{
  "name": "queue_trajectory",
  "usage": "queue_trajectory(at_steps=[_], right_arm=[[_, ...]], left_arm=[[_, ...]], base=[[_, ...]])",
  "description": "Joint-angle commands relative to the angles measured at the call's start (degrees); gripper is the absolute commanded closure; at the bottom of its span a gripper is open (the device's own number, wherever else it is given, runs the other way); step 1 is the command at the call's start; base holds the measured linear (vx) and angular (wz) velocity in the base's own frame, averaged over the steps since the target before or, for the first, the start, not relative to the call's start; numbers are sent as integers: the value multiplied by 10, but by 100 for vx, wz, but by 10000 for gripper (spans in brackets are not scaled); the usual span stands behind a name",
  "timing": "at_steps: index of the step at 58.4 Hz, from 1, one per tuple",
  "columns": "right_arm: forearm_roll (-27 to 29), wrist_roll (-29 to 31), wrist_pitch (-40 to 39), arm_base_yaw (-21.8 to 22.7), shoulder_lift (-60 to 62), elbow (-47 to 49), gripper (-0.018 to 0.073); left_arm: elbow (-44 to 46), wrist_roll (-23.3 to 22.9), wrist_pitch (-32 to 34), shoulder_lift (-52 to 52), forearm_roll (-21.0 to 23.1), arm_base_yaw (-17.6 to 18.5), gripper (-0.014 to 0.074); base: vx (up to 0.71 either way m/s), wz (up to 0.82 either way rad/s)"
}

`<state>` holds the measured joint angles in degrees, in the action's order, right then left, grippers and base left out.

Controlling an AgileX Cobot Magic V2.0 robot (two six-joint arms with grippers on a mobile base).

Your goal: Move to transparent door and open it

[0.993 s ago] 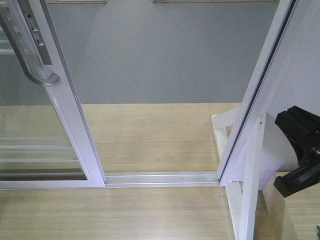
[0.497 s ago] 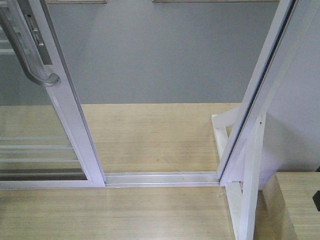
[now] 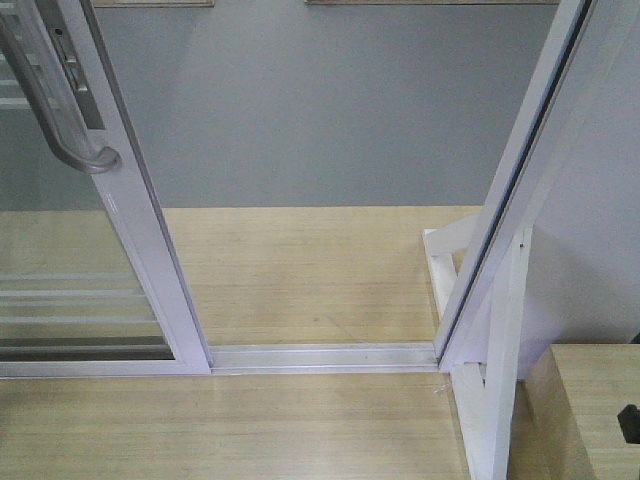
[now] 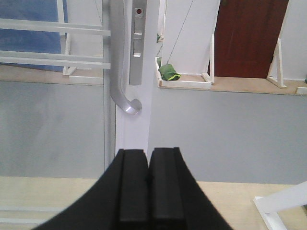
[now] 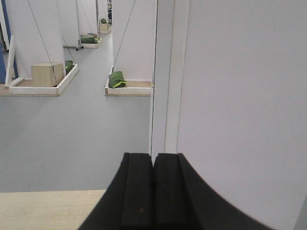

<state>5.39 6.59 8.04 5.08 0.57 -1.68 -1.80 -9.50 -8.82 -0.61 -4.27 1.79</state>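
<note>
The transparent door [image 3: 80, 300] stands at the left of the front view, slid aside, with a wide gap between it and the white frame post [image 3: 525, 170]. Its curved grey pull handle [image 3: 62, 115] is on the side rail. In the left wrist view my left gripper [image 4: 148, 152] is shut and empty, just below the handle [image 4: 120, 76] and in front of the door's side rail [image 4: 136, 134]. My right gripper [image 5: 153, 157] is shut and empty, facing the white post [image 5: 165, 72]. Only a small black part of the right arm [image 3: 629, 422] shows at the front view's lower right edge.
The metal floor track [image 3: 320, 357] crosses the wooden floor between door and post. A white wall panel [image 5: 240, 96] fills the right. White support struts [image 3: 445, 270] stand at the post's base. Grey floor lies beyond, with a dark red door [image 4: 249, 38] far off.
The right arm, large at the front view's right edge a second ago, has dropped almost out of that view. The door and handle have not moved.
</note>
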Motion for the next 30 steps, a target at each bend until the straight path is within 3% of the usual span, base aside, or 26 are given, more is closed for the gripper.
queue_trajectory(at_steps=[1, 30], right_arm=[[0, -1, -43, 3, 7, -2, 562], [0, -1, -43, 3, 7, -2, 562]], left_arm=[[-4, -1, 48, -9, 1, 1, 594], [-4, -1, 48, -9, 1, 1, 594]], base=[[0, 0], [0, 0]])
